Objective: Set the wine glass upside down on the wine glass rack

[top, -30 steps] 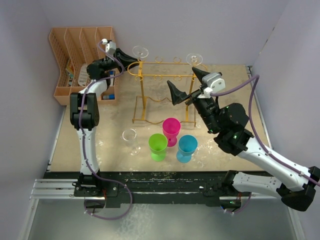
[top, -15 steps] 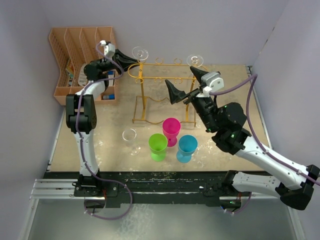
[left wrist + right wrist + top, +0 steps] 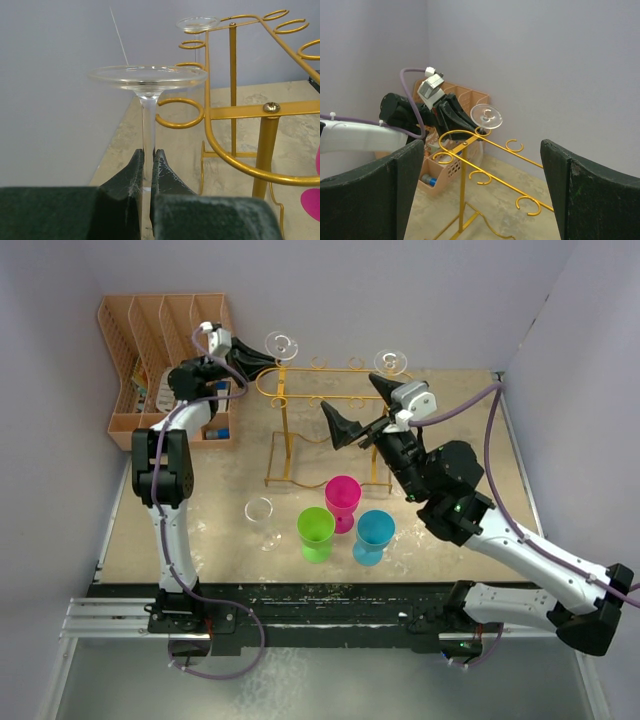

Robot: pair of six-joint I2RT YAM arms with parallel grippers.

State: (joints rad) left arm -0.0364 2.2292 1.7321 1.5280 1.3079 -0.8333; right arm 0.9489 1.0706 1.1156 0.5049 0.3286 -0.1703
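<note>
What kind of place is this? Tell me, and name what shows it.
Probably a robotics test cell, not a real kitchen. Plain walls box in a small table. A left arm and a right arm are bolted at its near edge. The gold wine glass rack and coloured plastic goblets look like staged props.

Place: robot lab test cell.
Enclosure: plain lilac walls (image 3: 350, 290) box in the table (image 3: 230, 540) at its far, left and right edges.
Mounting: arm bases (image 3: 185, 618) bolted to a metal rail (image 3: 100, 618) along the near edge.
Cabling: purple hoses (image 3: 402, 80) exposed.
</note>
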